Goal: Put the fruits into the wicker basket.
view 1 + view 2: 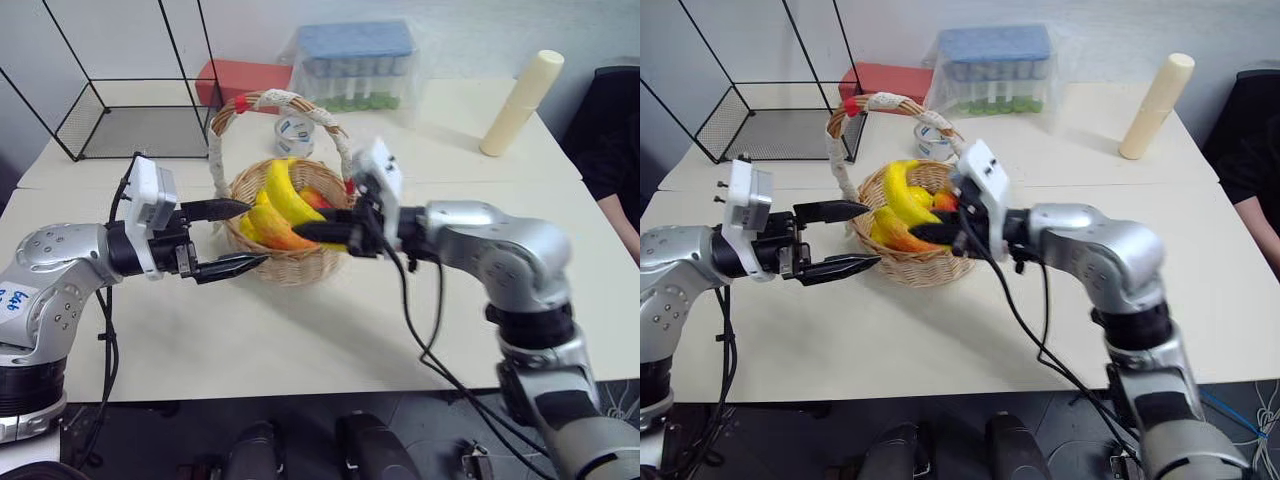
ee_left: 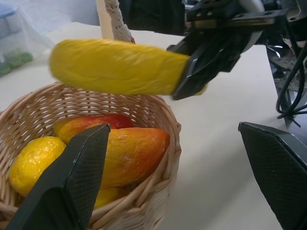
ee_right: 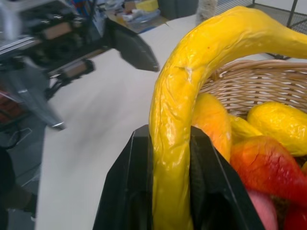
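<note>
The big white tabletop (image 1: 300, 340) holds everything. The wicker basket (image 1: 290, 262) sits in the middle of it.

The right arm bends in from the side of the basket away from the black wire cage (image 1: 120, 110). Its right gripper (image 1: 325, 232) lies almost flat over the basket's rim. Its two black fingers (image 3: 129, 191) pinch the end of one long yellow banana (image 1: 285, 195). The banana is up in the air, just over the other fruits in the basket.

The left arm reaches in from the cage side of the basket. Its left gripper (image 1: 232, 238) points flat at the basket wall, just beside it. Its two fingers (image 2: 72, 182) are spread wide with nothing between them.

In the basket I can see one orange-red mango (image 2: 132, 153), some yellow fruits (image 2: 33, 163) and some red fruits (image 3: 268, 175). More may hide below.

Behind the basket stand one clear box with a blue lid (image 1: 355, 65), one red box (image 1: 245, 80) and one small round tin (image 1: 295, 132). One cream roll (image 1: 520, 100) leans well apart from the basket. The tall basket handle (image 1: 280, 100) arches over the fruits, close to the banana.
</note>
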